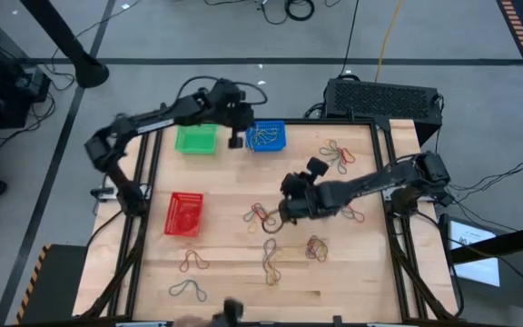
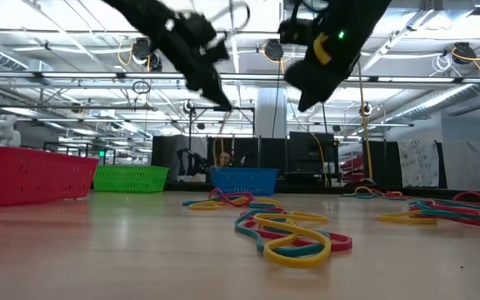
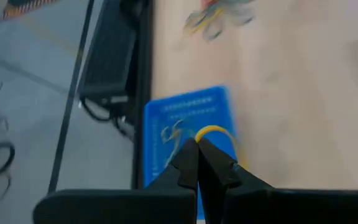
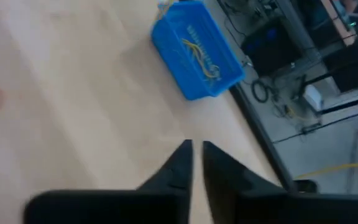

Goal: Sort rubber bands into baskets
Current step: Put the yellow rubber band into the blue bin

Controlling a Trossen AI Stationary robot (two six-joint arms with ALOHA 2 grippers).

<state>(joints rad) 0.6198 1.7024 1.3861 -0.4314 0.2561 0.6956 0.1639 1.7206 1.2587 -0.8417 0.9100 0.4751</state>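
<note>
My left end effector (image 3: pixel 197 144) is clenched on a yellow rubber band (image 3: pixel 213 130), hanging right over the blue basket (image 1: pixel 266 136) at the far edge of the surface (image 1: pixel 225 263); the drop lies straight below, so this arm is the nearer one. My right end effector (image 4: pixel 194 149) sits mid-surface with fingers nearly together; I cannot tell whether it holds anything. Loose rubber bands (image 1: pixel 271 259) lie near it. I read no labels or writing.

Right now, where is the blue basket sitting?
In the high view the blue basket sits at the table's far edge, just right of the green basket, with the left gripper between them.
</note>
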